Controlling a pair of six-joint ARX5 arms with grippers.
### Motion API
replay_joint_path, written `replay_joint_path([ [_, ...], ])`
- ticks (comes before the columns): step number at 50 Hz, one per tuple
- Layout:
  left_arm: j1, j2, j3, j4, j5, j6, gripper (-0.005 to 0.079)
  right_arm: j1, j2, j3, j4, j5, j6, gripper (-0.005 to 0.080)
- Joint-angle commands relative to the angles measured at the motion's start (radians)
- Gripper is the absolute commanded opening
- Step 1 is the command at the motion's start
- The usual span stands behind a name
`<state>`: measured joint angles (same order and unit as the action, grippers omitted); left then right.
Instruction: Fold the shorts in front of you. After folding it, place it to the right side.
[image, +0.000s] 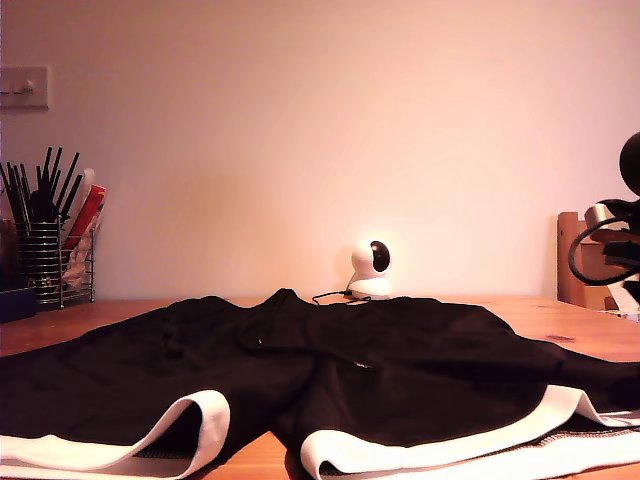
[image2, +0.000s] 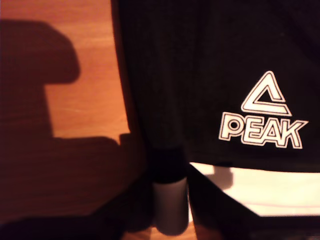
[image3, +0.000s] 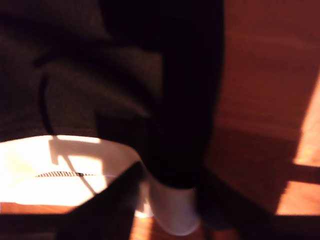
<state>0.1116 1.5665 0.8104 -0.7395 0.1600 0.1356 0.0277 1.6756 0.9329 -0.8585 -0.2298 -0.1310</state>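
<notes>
Shorts lie flat across table, long axis side-to-side. My first gripper and my second gripper each over an outer hem corner (jaw state: can't tell), fabric directly beneath both.

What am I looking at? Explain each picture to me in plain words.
This is a two-armed robot at a wooden table. One picture comes from a camera off the arms: it shows black shorts with white hems spread out, a white camera behind them, a wire holder of utensils at the exterior view's left. The other two come from cameras riding on each arm, looking down past my first tool and my second tool onto the shorts. Whether either tool grips anything cannot be told.
</notes>
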Motion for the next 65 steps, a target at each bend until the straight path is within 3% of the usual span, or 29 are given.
replay_joint_path([
  [1, -0.003, 0.026, -0.016, -0.014, 0.013, 0.004, 0.004, 0.005, 0.029, -0.021, -0.017, -0.007, 0.004, -0.0011],
  [4, -0.003, 0.026, -0.016, -0.03, 0.024, 0.004, -0.003, 0.005, 0.029, -0.02, -0.032, -0.007, 0.006, -0.0011],
  [17, -0.017, 0.025, -0.016, -0.128, 0.027, 0.004, -0.0021, 0.016, 0.027, 0.018, -0.114, -0.002, 0.016, -0.0011],
  [29, -0.056, 0.024, -0.009, -0.245, 0.026, 0.003, -0.0021, 0.086, 0.026, 0.049, -0.226, 0.045, 0.019, -0.0011],
  [41, -0.126, 0.023, -0.004, -0.378, -0.005, -0.005, -0.0021, 0.155, -0.004, 0.051, -0.338, 0.111, 0.021, -0.0011],
  [55, -0.212, 0.017, 0.003, -0.48, -0.015, -0.008, -0.0021, 0.177, -0.144, 0.051, -0.426, 0.135, 0.026, -0.0011],
  [65, -0.287, 0.009, 0.082, -0.602, -0.014, -0.031, -0.0021, 0.181, -0.253, 0.051, -0.456, 0.134, 0.026, -0.0011],
])
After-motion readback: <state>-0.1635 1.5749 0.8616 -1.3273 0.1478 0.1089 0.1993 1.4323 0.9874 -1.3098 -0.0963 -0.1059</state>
